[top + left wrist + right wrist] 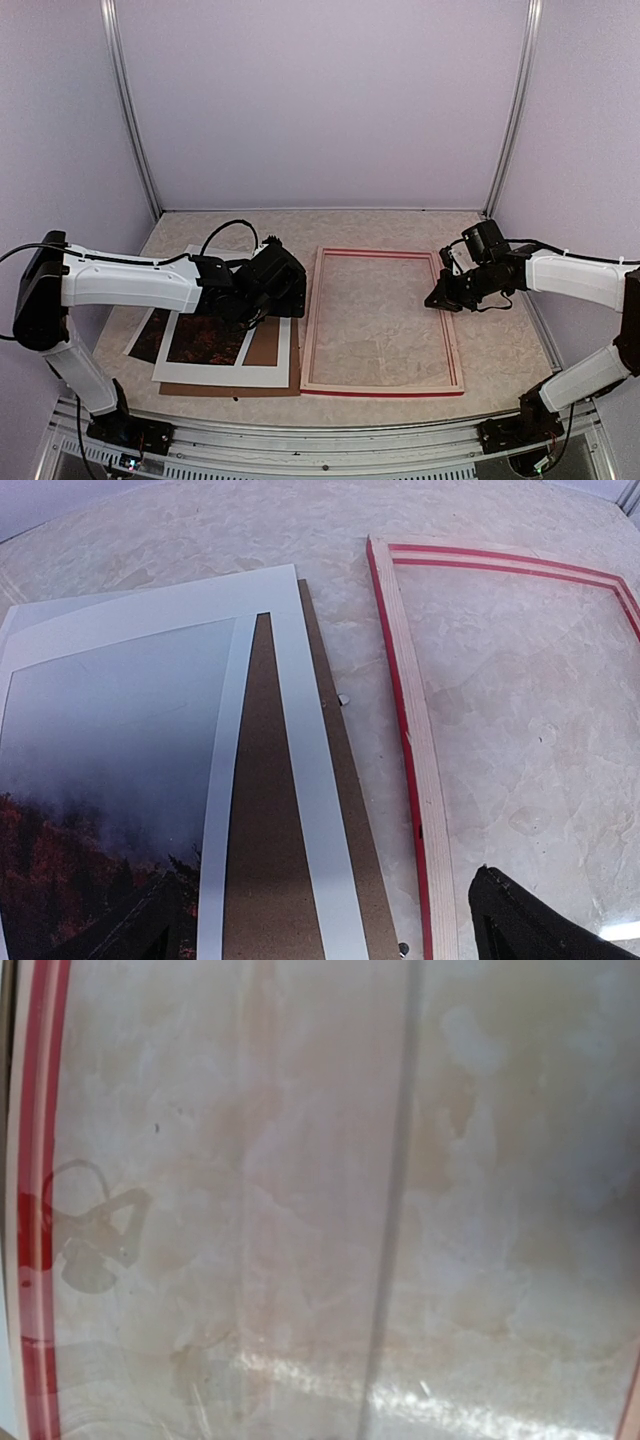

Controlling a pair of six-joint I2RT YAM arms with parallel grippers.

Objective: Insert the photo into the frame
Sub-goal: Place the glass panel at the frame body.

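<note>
In the top view the frame (309, 322) lay flat on the bench (400, 225) just right of centre, pale wood side up with a red line along its inner edge. The photo (205, 340) lay outside it, near its 9 o'clock side, showing through the window of a white mat board (220, 373). It sat shifted toward 9 o'clock, so a strip of brown backing board (262, 342) showed bare at the window's 3 o'clock side. The left end effector (275, 285) hung over the mat's 1 o'clock corner. The left wrist view showed its dark fingers (520, 920) spread wide, gripping nothing, with the misty end of the photo (100, 770) toward 12 o'clock. The right end effector (443, 297) sat at the frame's 3 o'clock rail, and I could not tell whether it was released or clenched. Its wrist view showed only a red rail (35, 1160) and a glossy surface.
</note>
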